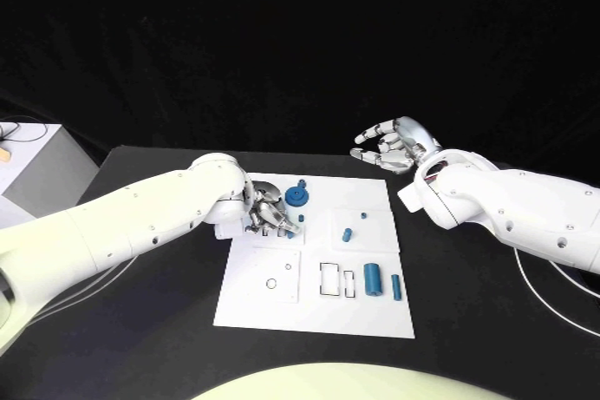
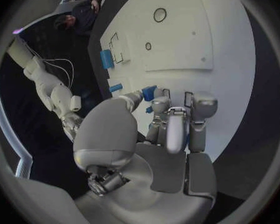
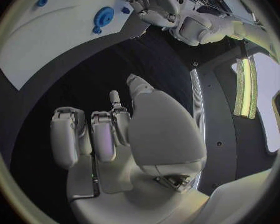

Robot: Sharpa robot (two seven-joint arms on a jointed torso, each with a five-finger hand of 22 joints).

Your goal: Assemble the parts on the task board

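Note:
The white task board [image 1: 319,318] lies mid-table. My left hand [image 1: 266,213] rests over its upper left part, just below the blue gear [image 1: 297,194]. Thumb and a fingertip have not yet closed on a small blue part [image 2: 149,91], which peeks out under the fingers [image 1: 290,233]. My right hand [image 1: 393,145] hovers beyond the board's far right corner with fingers loosely apart [image 3: 109,134] and nothing in it. A short peg [image 1: 348,236], a tiny piece [image 1: 362,215], a thick cylinder [image 1: 373,278] and a long pin [image 1: 396,286] lie on the board's right half.
Outlined rectangular slots [image 1: 330,278] and an oval hole [image 1: 271,284] mark the board's lower part. A white box [image 1: 37,161] stands off the table's left edge. A white cable [image 1: 551,287] loops over the table at the right.

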